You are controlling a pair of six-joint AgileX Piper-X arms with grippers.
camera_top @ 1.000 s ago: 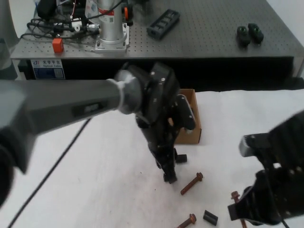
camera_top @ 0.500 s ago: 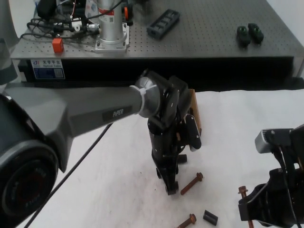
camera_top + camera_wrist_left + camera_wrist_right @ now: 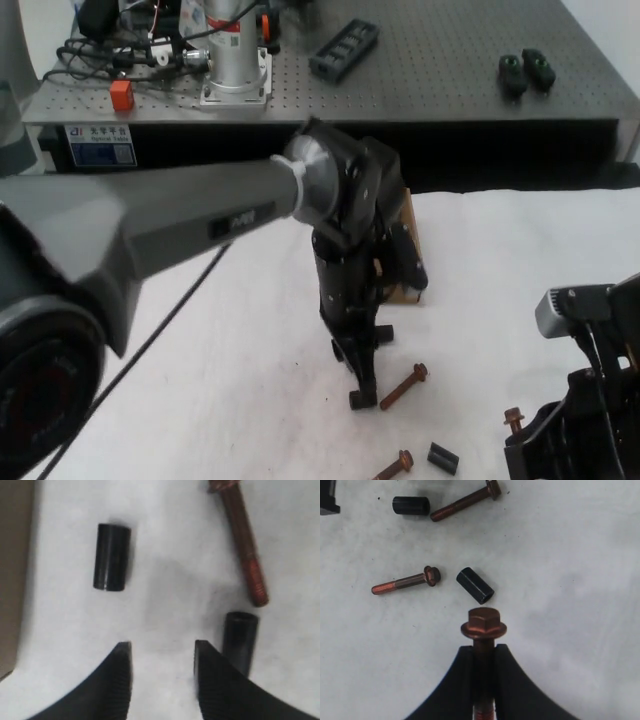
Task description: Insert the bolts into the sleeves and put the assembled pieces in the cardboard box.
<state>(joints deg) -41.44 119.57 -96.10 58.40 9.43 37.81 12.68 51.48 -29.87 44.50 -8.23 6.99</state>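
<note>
The left end effector (image 3: 362,396) hangs open at the high view's centre, with a short black cylindrical sleeve (image 3: 240,637) just beside it. Lower right, the right end effector (image 3: 483,652) clamps a copper-coloured hex-head bolt (image 3: 483,622). The brown cardboard box (image 3: 410,215) sits mid-frame on the white surface (image 3: 520,260).

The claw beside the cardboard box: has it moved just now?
Yes. The left gripper has sunk nearer the camera, tips now beside the lying bolt's threaded end.
</note>
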